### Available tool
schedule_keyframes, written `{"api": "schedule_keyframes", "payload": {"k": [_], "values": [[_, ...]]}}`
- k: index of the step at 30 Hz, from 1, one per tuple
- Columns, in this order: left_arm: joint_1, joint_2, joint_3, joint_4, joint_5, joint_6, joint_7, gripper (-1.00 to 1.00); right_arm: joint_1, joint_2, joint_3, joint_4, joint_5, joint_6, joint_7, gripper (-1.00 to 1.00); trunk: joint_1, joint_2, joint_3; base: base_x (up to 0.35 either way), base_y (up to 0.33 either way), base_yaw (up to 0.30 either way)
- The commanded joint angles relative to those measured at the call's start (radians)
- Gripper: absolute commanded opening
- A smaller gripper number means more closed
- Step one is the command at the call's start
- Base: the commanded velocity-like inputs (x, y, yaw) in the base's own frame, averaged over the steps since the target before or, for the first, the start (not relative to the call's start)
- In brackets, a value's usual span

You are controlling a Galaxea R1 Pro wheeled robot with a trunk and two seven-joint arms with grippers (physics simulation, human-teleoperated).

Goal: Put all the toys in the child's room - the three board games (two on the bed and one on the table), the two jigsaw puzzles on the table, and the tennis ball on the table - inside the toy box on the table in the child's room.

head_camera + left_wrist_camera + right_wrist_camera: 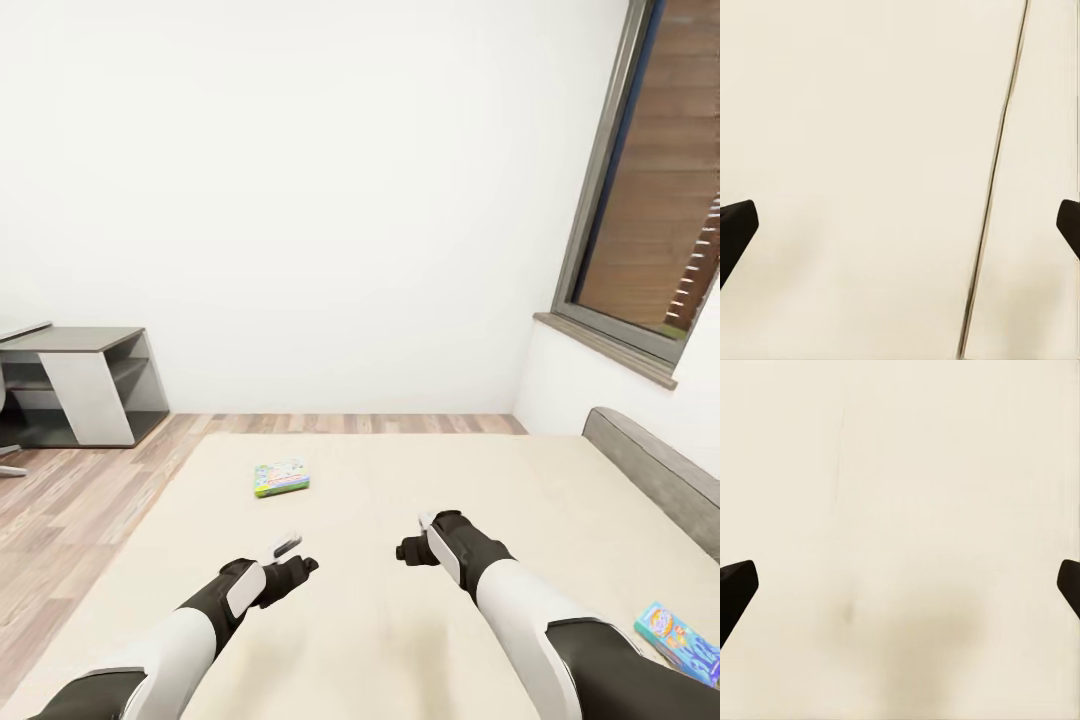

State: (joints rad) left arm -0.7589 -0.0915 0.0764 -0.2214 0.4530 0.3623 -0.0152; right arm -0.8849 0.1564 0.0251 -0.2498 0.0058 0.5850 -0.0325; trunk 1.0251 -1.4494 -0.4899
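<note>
Both grippers, left gripper [296,562] and right gripper [418,540], spread wide, empty, hovering over cream bed [400,620], staged for pickup. Green game box [281,477] left of frame centre; blue game box [680,640] lower right.

Window [655,190] with grey frame and sill on the white wall [320,190].

Your arms: glossy white forearm shells, black elbow and wrist sections. Your left gripper [297,556] and right gripper [418,535]: black bodies, white side plates, dark blunt fingertips [736,229].
</note>
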Motion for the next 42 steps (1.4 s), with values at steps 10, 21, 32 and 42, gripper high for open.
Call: {"api": "schedule_keyframes", "payload": {"k": [10, 21, 32, 42], "values": [[0.000, -0.001, 0.008, -0.001, -0.002, 0.006, -0.001, 1.00, 0.000, 0.000, 0.003, -0.002, 0.000, 0.006, -0.003, 1.00, 0.000, -0.001, -0.001, 0.000, -0.273, -0.002], [0.000, -0.001, 0.008, -0.001, -0.002, 0.006, 0.000, 1.00, 0.000, 0.000, 0.003, -0.002, 0.000, 0.006, -0.003, 1.00, 0.000, -0.001, -0.001, 0.000, -0.273, 0.000], [0.000, -0.001, 0.008, -0.001, -0.002, 0.006, 0.000, 1.00, 0.000, 0.000, 0.003, -0.002, 0.000, 0.005, -0.003, 1.00, 0.000, -0.001, -0.001, 0.000, -0.273, 0.000], [0.000, -0.001, 0.008, -0.001, -0.002, 0.006, 0.000, 1.00, 0.000, 0.000, 0.003, -0.002, 0.000, 0.005, -0.003, 1.00, 0.000, -0.001, -0.001, 0.000, -0.273, 0.000]]}}
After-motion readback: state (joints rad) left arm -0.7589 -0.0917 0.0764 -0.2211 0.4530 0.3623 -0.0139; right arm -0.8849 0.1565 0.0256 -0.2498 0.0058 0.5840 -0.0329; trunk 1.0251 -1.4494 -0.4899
